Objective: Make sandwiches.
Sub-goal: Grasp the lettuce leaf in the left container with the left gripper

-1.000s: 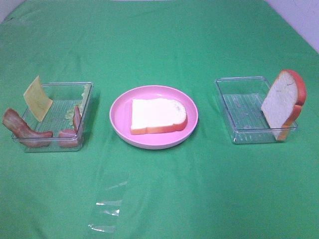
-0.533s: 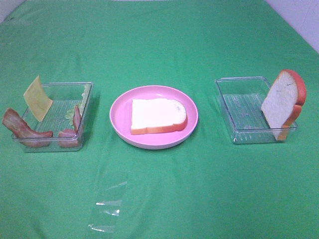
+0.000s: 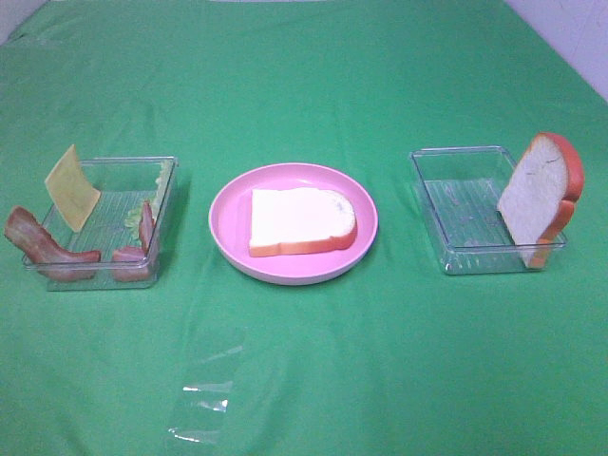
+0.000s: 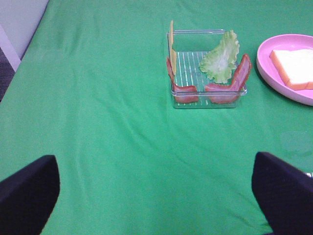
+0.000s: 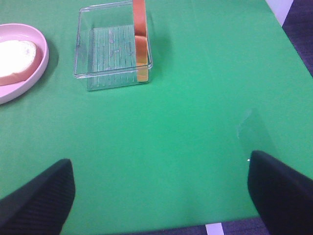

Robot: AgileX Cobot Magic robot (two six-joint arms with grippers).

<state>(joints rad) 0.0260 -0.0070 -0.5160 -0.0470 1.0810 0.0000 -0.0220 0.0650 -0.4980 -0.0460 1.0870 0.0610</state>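
A round pink plate (image 3: 228,220) sits at the middle of the green-clothed bench (image 3: 304,76). One white toy bread slice with an orange-red crust (image 3: 301,220) lies flat on it with nothing on top, so no sandwich is stacked yet.

To the plate's left, near it but apart, stands a clear plastic tray (image 3: 122,161) holding the fillings. A yellow cheese square (image 3: 71,188) leans upright at the wall farthest from the plate. A pale green lettuce leaf (image 4: 221,58) leans against the wall nearest the plate. A reddish-brown bacon strip (image 3: 38,243) reaches out past the rim on the side away from the plate. A second bacon strip (image 3: 141,239) stands in the corner closest to the plate.

To the plate's right, about as far off, is a second clear plastic tray (image 3: 456,152). A second bread slice (image 3: 538,195) stands on edge in it, tilted against the wall farthest from the plate.

A crumpled sheet of clear film (image 3: 204,399) lies on the cloth on the near side of the plate, a little to its left and well apart from it.

The left claw (image 4: 156,196) has its dark fingers (image 4: 29,191) spread wide and holds nothing. It is over bare cloth, well short of the fillings tray. The right claw (image 5: 161,196) is likewise wide open and holds nothing, well apart from the tray on the plate's right.
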